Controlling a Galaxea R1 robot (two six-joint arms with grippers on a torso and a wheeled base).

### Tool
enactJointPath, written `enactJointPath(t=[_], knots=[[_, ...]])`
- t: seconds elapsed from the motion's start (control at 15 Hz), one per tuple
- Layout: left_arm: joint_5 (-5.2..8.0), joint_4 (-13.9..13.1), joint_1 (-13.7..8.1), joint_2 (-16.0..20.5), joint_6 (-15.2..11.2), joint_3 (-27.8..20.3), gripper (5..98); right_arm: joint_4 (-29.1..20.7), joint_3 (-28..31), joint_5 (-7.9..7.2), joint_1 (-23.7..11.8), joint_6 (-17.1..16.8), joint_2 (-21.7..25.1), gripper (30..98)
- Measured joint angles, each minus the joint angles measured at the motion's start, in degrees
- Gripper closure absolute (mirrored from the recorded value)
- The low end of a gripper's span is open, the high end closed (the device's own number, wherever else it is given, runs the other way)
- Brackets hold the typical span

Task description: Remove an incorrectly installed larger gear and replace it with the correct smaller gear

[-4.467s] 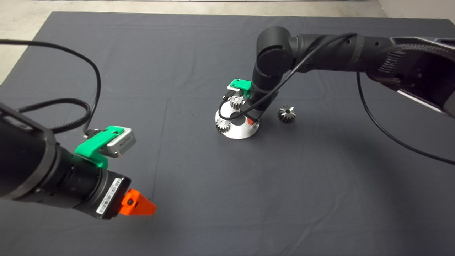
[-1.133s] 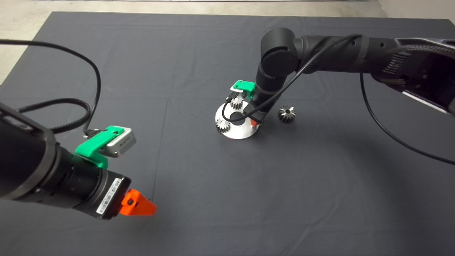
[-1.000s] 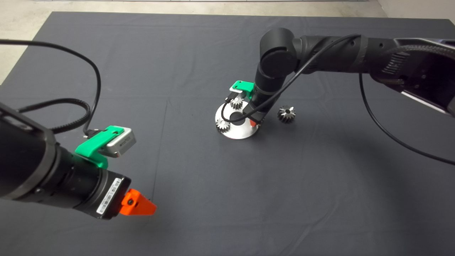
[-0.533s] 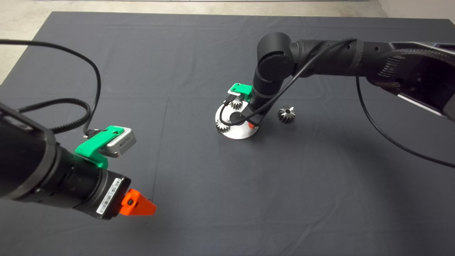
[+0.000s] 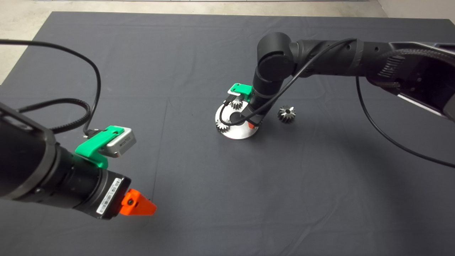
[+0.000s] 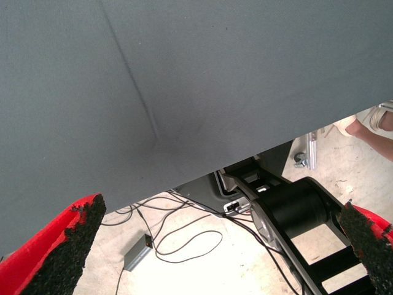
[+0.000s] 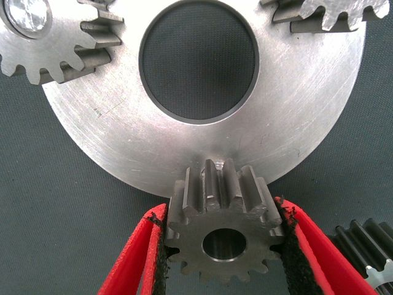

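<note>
**Right gripper clamps a gear at the disc's edge**

Head view: the right gripper (image 5: 251, 124) stands over the round steel disc (image 5: 237, 132); the larger gear (image 5: 286, 113) lies on the mat (image 5: 227, 199) just beside it. The left gripper (image 5: 140, 206) hovers well apart.

Left wrist view: its fingers (image 6: 67, 246) are spread wide.

Right wrist view: the pads (image 7: 161, 255) grip the smaller gear (image 7: 224, 227) at the disc's rim

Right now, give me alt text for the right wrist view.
The right gripper is shut on the smaller gear at the rim of a round steel plate with a big centre hole; two lighter gears sit on the plate.
</note>
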State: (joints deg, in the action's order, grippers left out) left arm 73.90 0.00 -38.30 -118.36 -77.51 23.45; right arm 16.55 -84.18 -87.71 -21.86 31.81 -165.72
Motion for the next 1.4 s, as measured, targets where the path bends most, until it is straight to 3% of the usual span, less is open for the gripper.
enactJointPath(t=[0.67, 0.8, 1.2, 1.27, 1.4], knots=[[0.00, 0.0, 0.0, 0.0, 0.0, 0.0, 5.4, 0.0, 0.0, -0.05, 0.0, 0.0, 0.0, 85.1], [0.00, 0.0, 0.0, 0.0, 0.0, 0.0, 5.4, 0.0, 0.0, 0.01, 0.0, 0.0, 0.0, 80.0], [0.00, 0.0, 0.0, 0.0, 0.0, 0.0, 5.4, -0.1, 0.3, 0.04, 0.0, 0.0, 0.1, 75.3], [0.01, 0.0, 0.0, 0.0, 0.0, 0.0, 5.4, -0.3, 1.0, 0.06, -0.1, 0.0, 0.4, 71.8], [-0.01, 0.0, 0.0, 0.1, 0.0, 0.0, 5.4, -2.6, 3.7, 0.15, -2.1, 0.1, 1.3, 70.7]])
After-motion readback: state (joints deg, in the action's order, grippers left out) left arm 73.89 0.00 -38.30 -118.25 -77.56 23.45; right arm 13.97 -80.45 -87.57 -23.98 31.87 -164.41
